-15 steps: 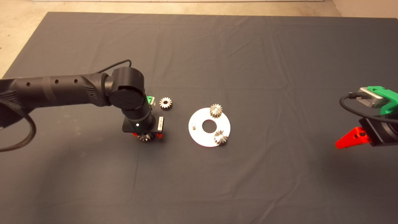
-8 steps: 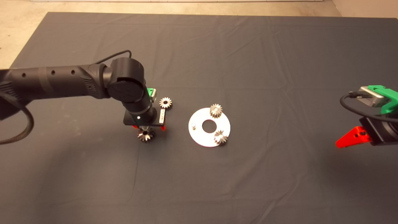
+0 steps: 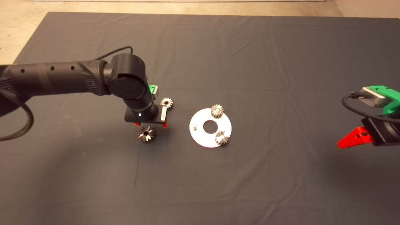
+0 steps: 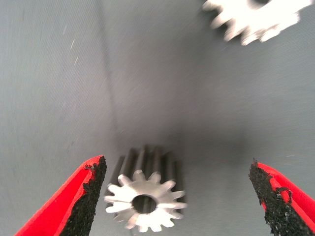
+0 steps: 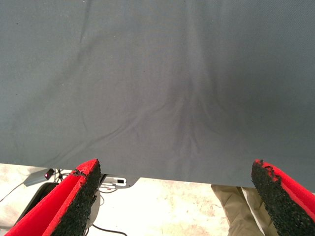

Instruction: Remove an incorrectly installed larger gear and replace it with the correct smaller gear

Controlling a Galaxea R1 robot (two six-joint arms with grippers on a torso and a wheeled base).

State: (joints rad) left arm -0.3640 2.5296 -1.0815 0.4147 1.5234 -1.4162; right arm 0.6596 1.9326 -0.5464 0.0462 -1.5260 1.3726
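The larger gear [image 3: 146, 134] now lies flat on the dark mat [image 3: 237, 56] that covers the bench, to the left of the white disc [image 3: 200, 137] and well apart from it. A second ago it sat between the red fingers of the left gripper [image 3: 150, 124]; since then the gripper has let go and drawn up and back, so the star-toothed gear stands free in the head view, just in front of the gripper and no longer touched by it.

In the left wrist view the left gripper [image 4: 179, 196] is spread wide and holds nothing. The gear lying between its fingers there, nearer the one finger, is the larger gear [image 4: 145, 201]; in the head view the smaller gear [image 3: 166, 102] lies just behind the gripper, partly covered by it. The blurred teeth at the far edge of the wrist picture are the smaller gear [image 4: 256, 17].

On the disc two short-toothed gears remain seated, one at the far rim [image 3: 217, 111] and one at the near right [image 3: 221, 137], while the small peg [image 3: 194, 126] on its left side stands bare.

By my reading the removal is done and the peg is free, so the second half begins: closing on the loose gear and carrying it to that peg.

The right gripper [image 3: 354, 138] waits at the right edge of the mat, fingers wide apart and empty.
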